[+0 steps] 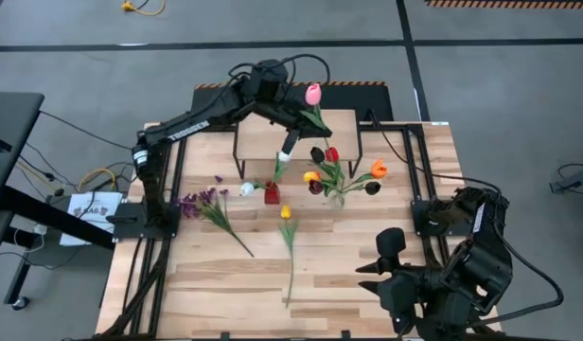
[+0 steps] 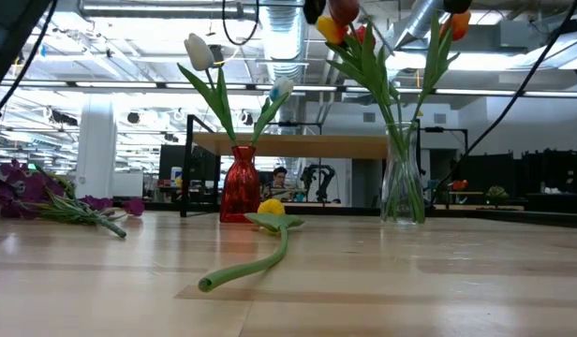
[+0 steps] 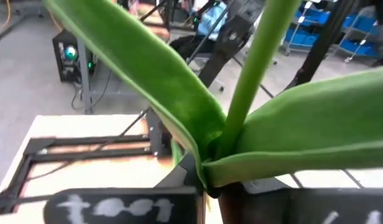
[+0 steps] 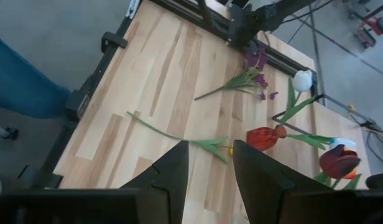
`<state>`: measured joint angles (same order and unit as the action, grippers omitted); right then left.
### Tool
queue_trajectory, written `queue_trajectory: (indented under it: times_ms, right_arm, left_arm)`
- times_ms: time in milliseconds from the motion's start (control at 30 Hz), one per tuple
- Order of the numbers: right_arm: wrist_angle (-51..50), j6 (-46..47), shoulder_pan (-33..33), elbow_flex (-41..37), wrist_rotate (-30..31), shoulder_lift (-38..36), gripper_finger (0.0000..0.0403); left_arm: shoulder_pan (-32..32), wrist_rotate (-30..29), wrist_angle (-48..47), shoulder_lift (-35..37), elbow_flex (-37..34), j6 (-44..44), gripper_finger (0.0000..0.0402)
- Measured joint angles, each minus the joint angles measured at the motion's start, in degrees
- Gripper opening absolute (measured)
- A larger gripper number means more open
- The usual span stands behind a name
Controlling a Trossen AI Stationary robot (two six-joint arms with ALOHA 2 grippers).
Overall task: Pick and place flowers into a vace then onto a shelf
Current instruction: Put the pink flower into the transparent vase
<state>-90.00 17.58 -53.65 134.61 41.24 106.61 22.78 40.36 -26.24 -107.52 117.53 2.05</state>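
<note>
My left gripper [image 1: 301, 121] is up over the light-wood shelf [image 1: 258, 142] at the far side and is shut on a pink tulip [image 1: 313, 93]. The tulip's stem and leaves [image 3: 241, 106] fill the left wrist view. A red vase [image 1: 272, 195] with white tulips [image 2: 199, 51] and a glass vase [image 2: 403, 178] with several tulips [image 1: 331, 170] stand on the table before the shelf. A yellow tulip [image 1: 286, 214] and a purple bunch [image 1: 202, 202] lie flat on the table. My right gripper [image 4: 207, 177] is open and empty at the near right. My left gripper pinches the pink tulip's green stem [image 3: 211, 175] between its two fingers, at the place where the two leaves branch off. The tulip is lifted clear of the table and the shelf, and its stem runs away from the fingers with the blossom at the far end.
The yellow tulip's stem [image 2: 260, 264] runs toward the near edge at mid-table. Black frame rails [image 1: 173, 189] border the table left and right. Bare planks [image 1: 216, 284] lie at the near left.
</note>
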Motion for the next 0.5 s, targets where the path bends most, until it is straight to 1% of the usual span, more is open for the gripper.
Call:
queue_trajectory:
  times_ms: [100, 233, 333, 500]
  right_arm:
    - [0.0, 0.0, 0.0, 0.0, -0.9, 0.0, 0.0118]
    - [0.0, 0.0, 0.0, 0.0, -1.6, 0.0, 0.0118]
    - [0.0, 0.0, 0.0, 0.0, -2.7, 0.0, 0.0118]
    - [0.0, 0.0, -0.4, 0.0, -3.9, -0.4, 0.0118]
  left_arm:
    - [0.1, -0.2, -0.2, -0.8, -0.2, 0.7, 0.0000]
    - [-0.8, -2.4, -0.1, -0.6, -0.7, 3.3, 0.0000]
    - [-1.7, -2.8, 0.4, -0.6, -0.7, 3.1, 0.0000]
    - [-2.6, -5.7, 0.2, -0.5, -0.2, 2.9, 0.0000]
